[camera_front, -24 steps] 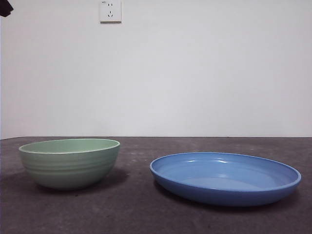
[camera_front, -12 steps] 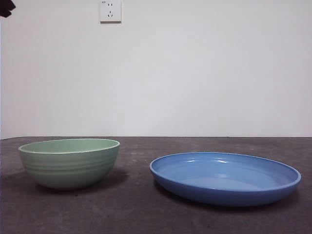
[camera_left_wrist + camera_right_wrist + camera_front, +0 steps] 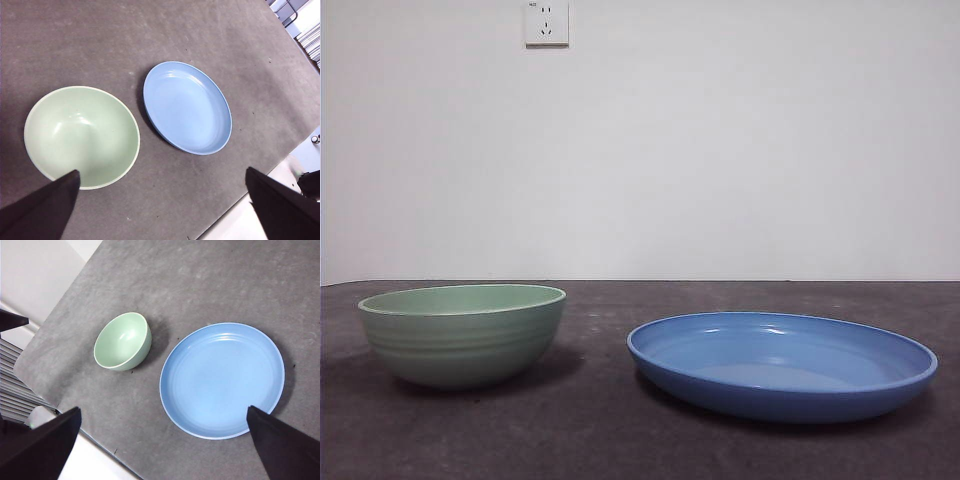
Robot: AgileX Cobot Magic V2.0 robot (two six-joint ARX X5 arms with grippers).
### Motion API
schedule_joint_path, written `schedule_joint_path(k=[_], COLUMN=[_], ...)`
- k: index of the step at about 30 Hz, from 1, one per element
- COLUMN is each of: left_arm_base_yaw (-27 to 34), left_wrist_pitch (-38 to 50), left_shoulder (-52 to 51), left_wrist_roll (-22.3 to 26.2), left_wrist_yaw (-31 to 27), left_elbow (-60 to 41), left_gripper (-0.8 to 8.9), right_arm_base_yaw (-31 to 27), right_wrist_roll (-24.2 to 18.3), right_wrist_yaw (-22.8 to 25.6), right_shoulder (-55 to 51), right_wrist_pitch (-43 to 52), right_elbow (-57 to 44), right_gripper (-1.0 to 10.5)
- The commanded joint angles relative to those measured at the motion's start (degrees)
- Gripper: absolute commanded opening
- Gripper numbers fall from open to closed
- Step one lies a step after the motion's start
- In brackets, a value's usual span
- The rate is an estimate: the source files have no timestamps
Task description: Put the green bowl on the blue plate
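The black tip at the front view's top left corner is gone — otherwise nothing has shifted since a second ago. The green bowl (image 3: 462, 334) sits upright on the dark surface (image 3: 600, 430), just beside the blue plate (image 3: 782, 364) but apart from it. The left gripper (image 3: 160, 200) and right gripper (image 3: 165, 440) hang high above both dishes — jaws spread wide, holding nothing.
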Motion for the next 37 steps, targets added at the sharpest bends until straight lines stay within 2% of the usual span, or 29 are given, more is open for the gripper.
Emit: schedule_joint_path(k=[1,7,15,30,34,37], left_arm_base_yaw=[-0.2,-0.2,-0.2,-0.2,-0.2,-0.2], left_wrist_pitch=[0.8,1.1,1.2,9.1,10.4,11.6], left_shoulder=[0.3,1.0,7.3,28.0,32.5,34.9], left_wrist_roll=[1.1,1.7,1.6,0.3,0.2,0.2], left_wrist_yaw=[0.2,-2.1,-13.2,-14.6,-16.2,-16.3], left_elbow=[1.0,1.0,1.0,1.0,1.0,1.0], left_gripper=[6.03,6.16,6.17,6.31,7.15,7.24], right_arm_base_yaw=[0.2,0.2,0.2,0.2,0.2,0.2], right_wrist_roll=[-0.6,-0.6,-0.6,-0.6,-0.6,-0.6], right_wrist_yaw=[-0.1,-0.2,-0.2,-0.2,-0.2,-0.2], right_shoulder=[0.3,0.3,0.3,0.3,0.3,0.3], right_wrist_pitch=[0.4,0.5,0.5,0.5,0.5,0.5], right_elbow=[0.9,0.9,0.9,0.9,0.9,0.9], right_gripper=[6.6,6.6,6.6,6.6,6.6,6.6])
